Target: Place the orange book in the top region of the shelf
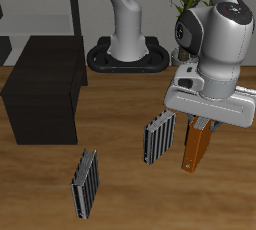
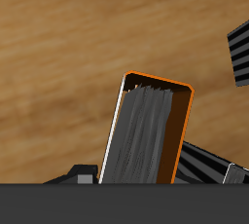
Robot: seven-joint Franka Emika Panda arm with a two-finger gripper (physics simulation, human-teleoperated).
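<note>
The orange book (image 1: 194, 148) hangs tilted under my gripper (image 1: 200, 125), which is shut on its upper end. Its lower corner is close to the table; I cannot tell whether it touches. The wrist view shows the orange book (image 2: 146, 135) end-on, with orange covers around pale grey page edges, over bare wood. The shelf (image 1: 45, 92) is a large black box with a flat top, standing far across the table from the gripper. Nothing lies on its top.
A grey striped book (image 1: 160, 139) stands right beside the orange book. Another striped book (image 1: 86, 184) stands nearer the table's front edge. The robot's base (image 1: 128, 54) is behind, and a pale grey rack (image 1: 60, 9) stands beyond the shelf.
</note>
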